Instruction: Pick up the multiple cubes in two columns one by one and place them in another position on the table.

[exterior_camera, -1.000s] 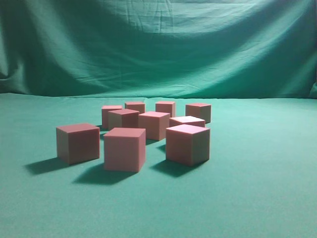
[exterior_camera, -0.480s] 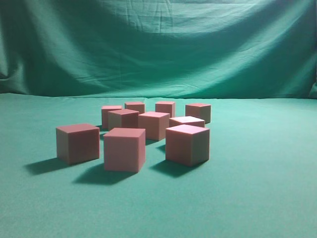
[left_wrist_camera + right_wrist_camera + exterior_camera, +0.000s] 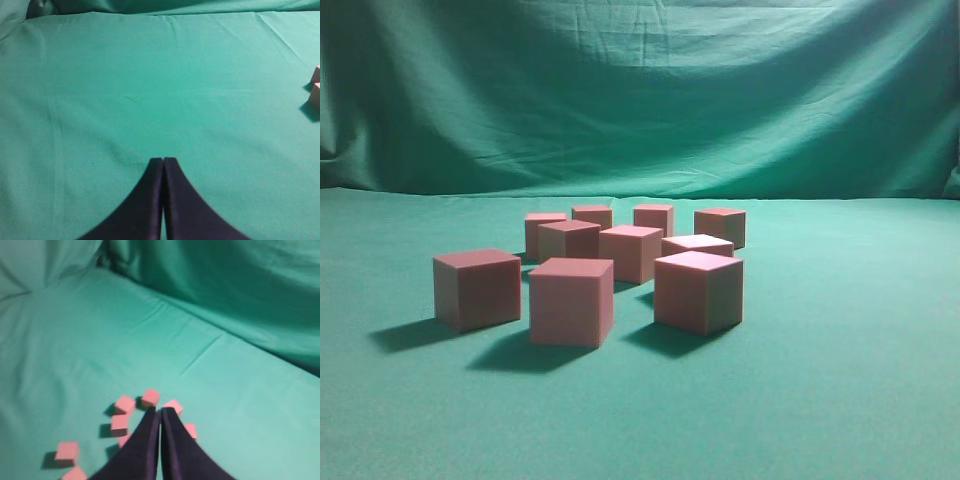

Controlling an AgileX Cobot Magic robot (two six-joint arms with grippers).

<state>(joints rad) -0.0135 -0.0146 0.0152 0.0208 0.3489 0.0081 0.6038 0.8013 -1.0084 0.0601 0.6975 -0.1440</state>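
Ten pink cubes (image 3: 570, 300) sit clustered mid-worktop (image 3: 840, 400), none lifted. Both claws, left (image 3: 163, 160) and right (image 3: 160, 410), are pinched closed, empty. I'd open the right claw wide, then drop squarely over an outer cube, avoiding its neighbours.

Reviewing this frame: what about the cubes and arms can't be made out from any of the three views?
- Exterior view: neither arm shows; the rear cubes are partly hidden by nearer ones.
- Left wrist view: only two cube corners show, cut by the right edge.
- Right wrist view: the shut right gripper covers part of the cluster, and the bottom edge cuts one cube, so no full count.
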